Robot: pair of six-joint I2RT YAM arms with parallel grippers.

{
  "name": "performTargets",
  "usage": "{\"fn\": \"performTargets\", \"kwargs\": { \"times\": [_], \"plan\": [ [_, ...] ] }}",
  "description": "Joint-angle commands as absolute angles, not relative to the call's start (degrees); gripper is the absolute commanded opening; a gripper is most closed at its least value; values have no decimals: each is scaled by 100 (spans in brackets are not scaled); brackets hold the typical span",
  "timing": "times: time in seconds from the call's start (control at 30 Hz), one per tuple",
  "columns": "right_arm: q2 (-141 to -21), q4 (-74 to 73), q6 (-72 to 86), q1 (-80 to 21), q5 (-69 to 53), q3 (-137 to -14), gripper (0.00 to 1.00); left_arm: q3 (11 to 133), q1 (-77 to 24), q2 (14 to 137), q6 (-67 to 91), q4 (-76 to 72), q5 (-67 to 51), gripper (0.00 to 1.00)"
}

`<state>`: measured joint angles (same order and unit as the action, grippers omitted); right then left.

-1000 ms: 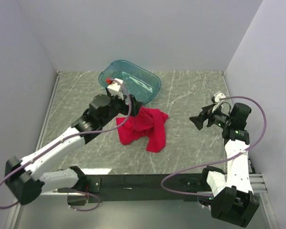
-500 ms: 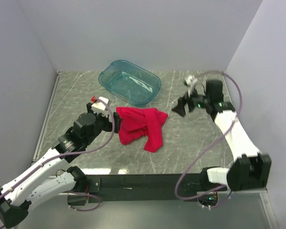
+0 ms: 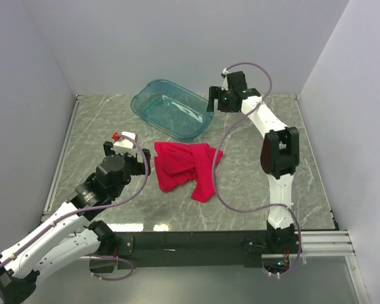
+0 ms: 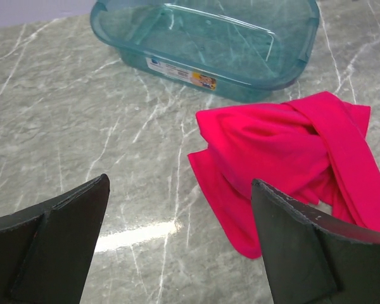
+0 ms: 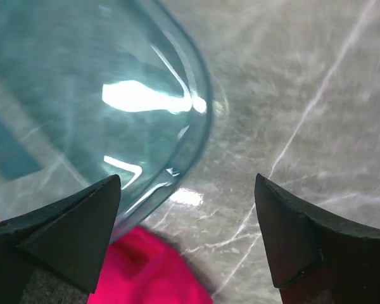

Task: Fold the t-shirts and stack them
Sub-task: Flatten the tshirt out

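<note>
Left fingers [image 4: 57, 240] have withdrawn from the shirt [image 3: 187, 168] — wide, empty. Right fingers [image 5: 69, 221], also wide, have swung over the bin [image 3: 171, 109] rim. Shirt unfolded; regrasp required.

Magenta-red t-shirt [image 3: 187, 167], translucent teal tub [image 3: 171, 111], grey, seemingly marble-veined table [image 3: 253, 183]
</note>
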<state>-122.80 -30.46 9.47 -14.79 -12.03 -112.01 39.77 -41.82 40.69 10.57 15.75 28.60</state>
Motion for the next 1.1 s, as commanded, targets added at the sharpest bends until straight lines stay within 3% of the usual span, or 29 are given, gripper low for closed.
{"fn": "performTargets", "kwargs": {
  "times": [0.0,0.33,0.63,0.83,0.93,1.07],
  "plan": [
    [-12636,-3217,1661,-1529,-308,-11915,93,3938,-4166,3903,984,1345,3173,98],
    [-13728,-3208,1828,-1547,-703,-12726,88,3955,-4017,4166,941,1292,3076,98],
    [-14045,-3155,1960,-1547,-844,-12964,66,3973,-3867,4342,976,1301,2883,97],
    [-13966,-3111,2013,-1547,-896,-12771,45,3964,-3823,4324,984,1283,2865,97],
    [-13738,-2998,2048,-1529,-923,-12394,37,3964,-3814,4324,1002,1301,2839,97],
    [-13011,-2498,2197,-1424,-844,-11272,35,3973,-3814,4298,1011,1310,2813,97]
  ]
}}
